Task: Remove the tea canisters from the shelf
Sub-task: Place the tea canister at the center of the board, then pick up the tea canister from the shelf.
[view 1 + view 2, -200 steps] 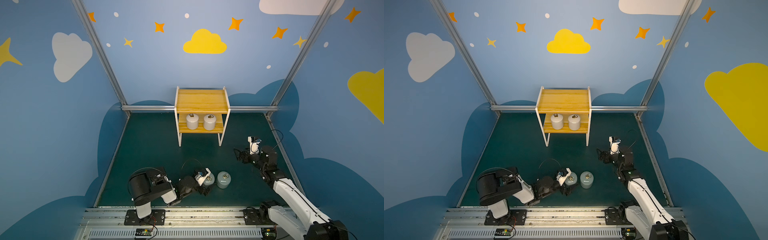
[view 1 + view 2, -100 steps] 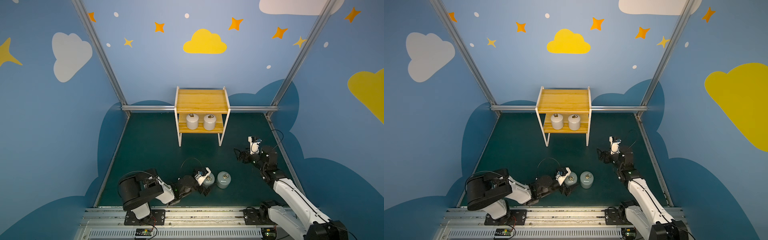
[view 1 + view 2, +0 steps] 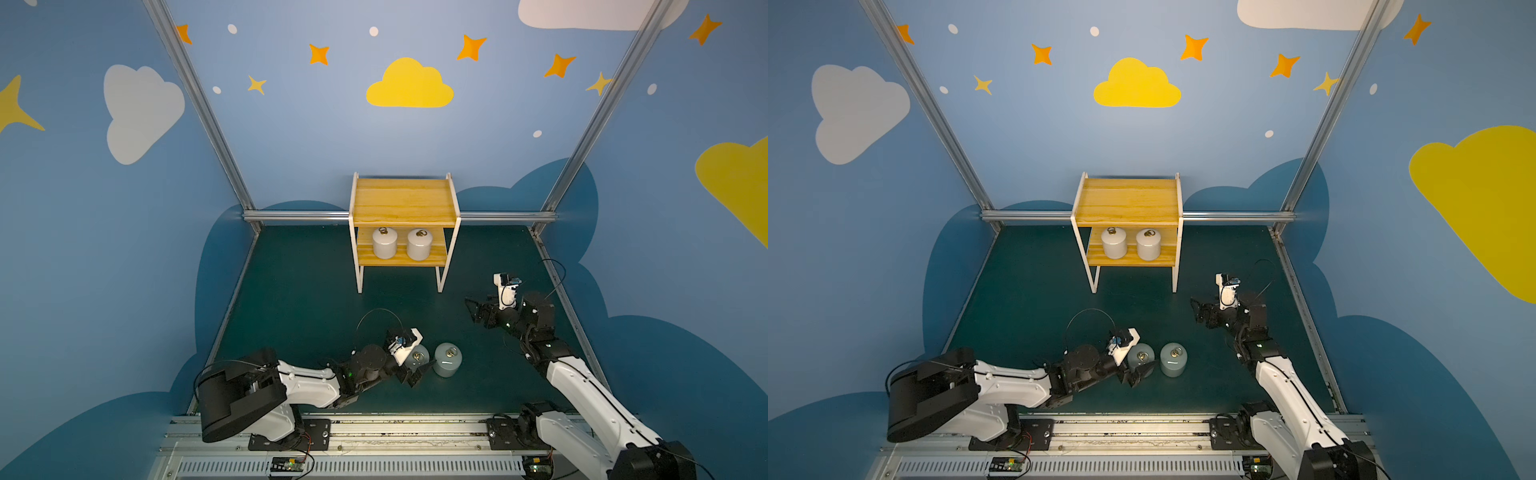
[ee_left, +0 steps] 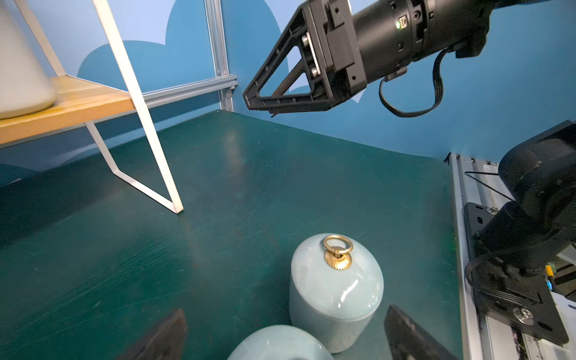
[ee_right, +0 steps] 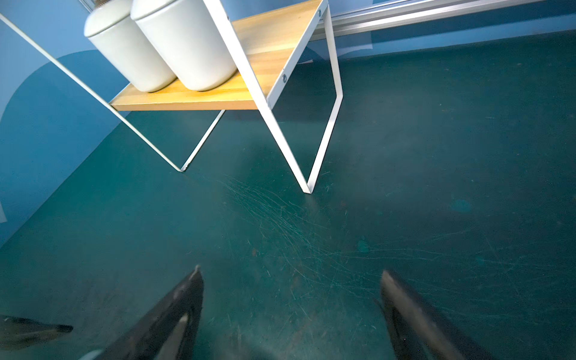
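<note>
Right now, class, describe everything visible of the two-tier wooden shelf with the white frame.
The two-tier shelf has yellowish wooden slat boards in a thin white frame. It stands upright on the dark green tabletop near the back wall. Its top board is bare; its lower board carries two white lidded canisters side by side.

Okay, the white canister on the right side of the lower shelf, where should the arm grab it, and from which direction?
Grip the white canister around its round body, below the lid, coming in level from the shelf front. The top board sits close over its ring handle, likely blocking a drop from above; the other canister stands close, so slip one finger between.
</note>
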Robot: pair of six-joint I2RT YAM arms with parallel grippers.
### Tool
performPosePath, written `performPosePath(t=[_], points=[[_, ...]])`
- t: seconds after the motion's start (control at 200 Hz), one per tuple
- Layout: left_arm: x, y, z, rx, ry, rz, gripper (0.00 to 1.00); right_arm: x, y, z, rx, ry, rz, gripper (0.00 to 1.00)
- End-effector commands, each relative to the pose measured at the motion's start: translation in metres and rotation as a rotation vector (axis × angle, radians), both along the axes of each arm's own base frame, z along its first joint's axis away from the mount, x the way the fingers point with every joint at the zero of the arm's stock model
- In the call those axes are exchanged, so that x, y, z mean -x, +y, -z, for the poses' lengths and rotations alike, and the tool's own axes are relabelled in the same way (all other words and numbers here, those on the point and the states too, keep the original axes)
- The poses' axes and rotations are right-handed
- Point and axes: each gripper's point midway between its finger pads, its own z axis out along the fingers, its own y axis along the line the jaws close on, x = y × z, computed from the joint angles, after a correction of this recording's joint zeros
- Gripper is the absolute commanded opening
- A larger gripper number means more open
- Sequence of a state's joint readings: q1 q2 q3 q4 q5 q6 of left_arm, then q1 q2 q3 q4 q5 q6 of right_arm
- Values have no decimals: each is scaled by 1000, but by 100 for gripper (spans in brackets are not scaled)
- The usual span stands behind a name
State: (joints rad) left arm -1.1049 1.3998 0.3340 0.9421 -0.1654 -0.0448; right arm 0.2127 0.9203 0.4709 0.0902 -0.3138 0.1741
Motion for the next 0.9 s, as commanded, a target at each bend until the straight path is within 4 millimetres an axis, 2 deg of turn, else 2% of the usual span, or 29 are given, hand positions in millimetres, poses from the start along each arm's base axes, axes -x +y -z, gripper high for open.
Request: performPosePath(t=[0.0,0.16,0.405,0.556,0.591,0.601,0.621,0.896], points=[[-8,5,-12,-16,-13,-35,100,8,14,-9,-18,-1,-56,90],[-24,24,-26,-52,6,-92,100,13,36,-13,5,-25,-76,91],[-53,89,-52,-45,-6,-270,100,11,88,-26,87,-96,-114,91],[-60,129,-62,-15,-12,-368,100,-5,116,-37,106,-155,-105,90],[-60,136,-63,-5,-11,-385,100,-8,120,-32,122,-155,-99,91],[-60,138,-63,-3,-9,-388,100,-12,123,-41,113,-173,-94,90],[-60,141,-63,0,-7,-394,100,-15,127,-44,116,-184,-88,90],[-56,160,-54,-4,11,-424,100,-55,156,-60,95,-277,-25,90]])
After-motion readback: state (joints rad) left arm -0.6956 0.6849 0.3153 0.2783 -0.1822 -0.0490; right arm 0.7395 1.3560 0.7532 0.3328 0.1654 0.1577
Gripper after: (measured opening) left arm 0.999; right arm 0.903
